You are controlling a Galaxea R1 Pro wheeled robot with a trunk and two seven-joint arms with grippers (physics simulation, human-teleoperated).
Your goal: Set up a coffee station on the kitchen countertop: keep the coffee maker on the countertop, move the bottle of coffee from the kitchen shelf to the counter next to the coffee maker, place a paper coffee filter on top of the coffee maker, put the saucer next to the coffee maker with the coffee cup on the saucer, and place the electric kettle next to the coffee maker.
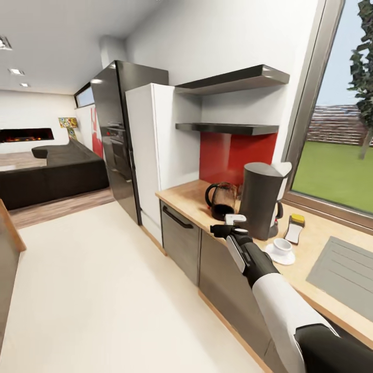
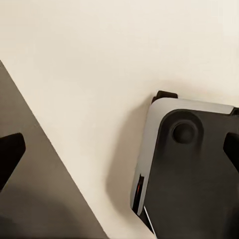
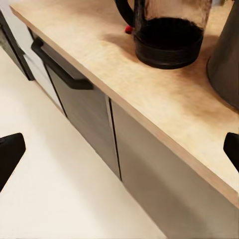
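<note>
On the desk (image 1: pixel 197 199) the electric kettle (image 1: pixel 223 201) stands just left of the coffee maker (image 1: pixel 260 207), with the paper coffee filter (image 1: pixel 283 168) at the maker's top. Right of the maker lies the bottle of coffee (image 1: pixel 295 228), and in front of it a cup (image 1: pixel 282 245) sits on the saucer (image 1: pixel 280 255). The sink (image 1: pixel 344 274) lies farther right. The kitchen shelf (image 1: pixel 228 128) hangs above the kettle. The right hand (image 1: pixel 234 225) hovers before the maker, at the desk's front edge.

1. Head camera looks forward and down along the countertop (image 1: pixel 197 199), from above the right arm (image 1: pixel 274 295).
2. Right wrist camera faces the countertop (image 3: pixel 149 94) edge, close to the kettle (image 3: pixel 167 32), also in the head view (image 1: pixel 223 201).
3. Left wrist camera points down at the floor (image 2: pixel 99 64).
</note>
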